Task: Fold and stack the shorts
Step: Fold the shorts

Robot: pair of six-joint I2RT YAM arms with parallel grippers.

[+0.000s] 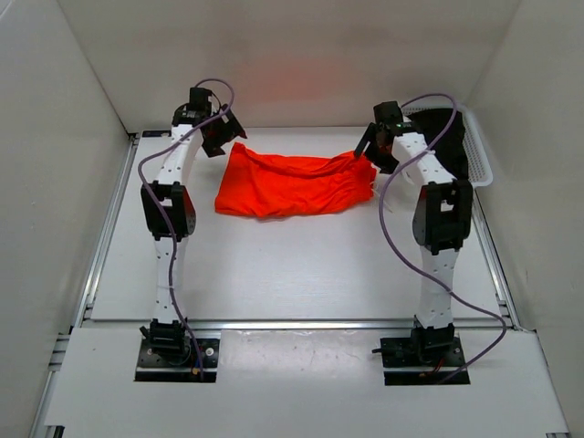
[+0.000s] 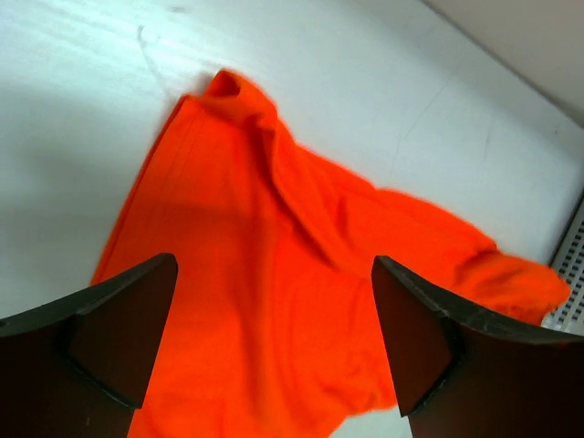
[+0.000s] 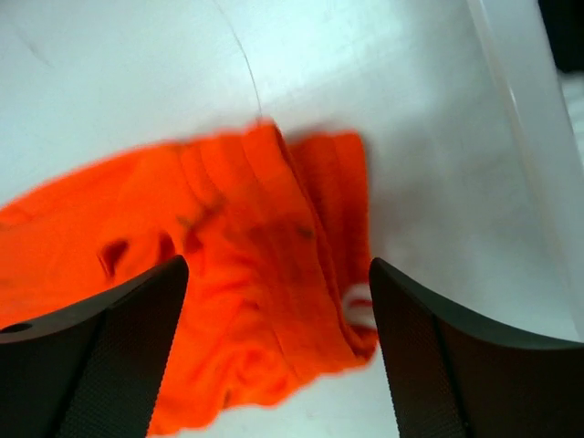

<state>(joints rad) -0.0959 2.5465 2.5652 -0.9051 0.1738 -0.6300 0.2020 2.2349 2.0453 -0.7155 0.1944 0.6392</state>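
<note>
- The shorts (image 1: 292,185) lie rumpled on the counter (image 1: 274,265), not yet folded.
- Left hand (image 1: 222,139) and right hand (image 1: 370,151) hover wide open over opposite ends, seemingly positioned to pinch both.

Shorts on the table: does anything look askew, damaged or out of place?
Nothing damaged or spilled. The shorts lie rumpled rather than flat, bunched in folds at the right end, where a bit of white drawstring pokes out. Both sets of jaws are open above them, gripping nothing.
</note>
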